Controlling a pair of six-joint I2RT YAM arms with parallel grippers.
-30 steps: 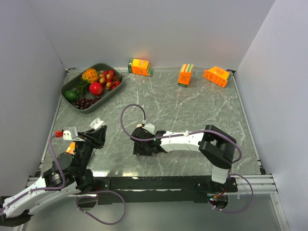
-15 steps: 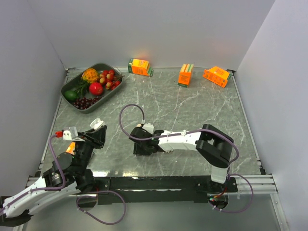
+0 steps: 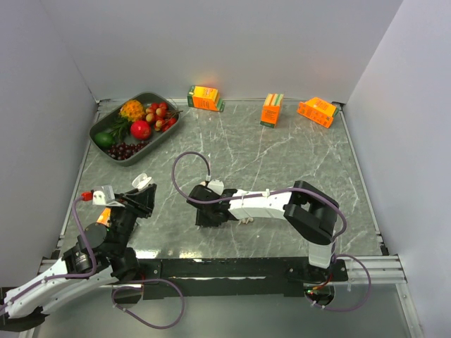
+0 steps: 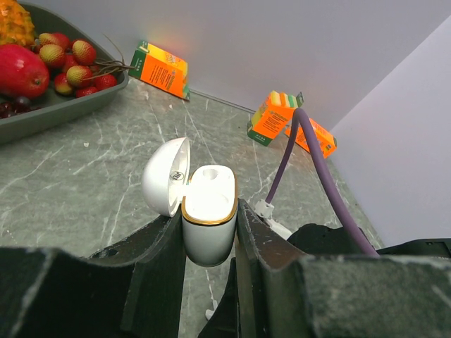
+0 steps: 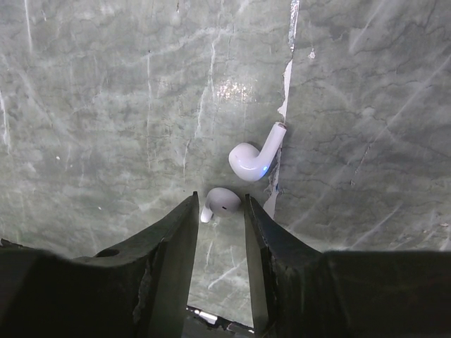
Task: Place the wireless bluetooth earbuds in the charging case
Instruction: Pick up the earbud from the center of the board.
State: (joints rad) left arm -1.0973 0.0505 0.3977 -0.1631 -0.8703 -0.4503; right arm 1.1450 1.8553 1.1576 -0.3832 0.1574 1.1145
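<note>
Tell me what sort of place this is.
Most likely a robot lab test cell: a marble-look table boxed in by plain white walls, the left arm and right arm bolted to a rail at its near edge, and props, a tray of fruit and orange cartons.

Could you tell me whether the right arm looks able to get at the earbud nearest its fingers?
Probably yes: the nearest earbud lies on the tabletop between the right arm's fingers, with the second earbud just beyond them, not blocking.
</note>
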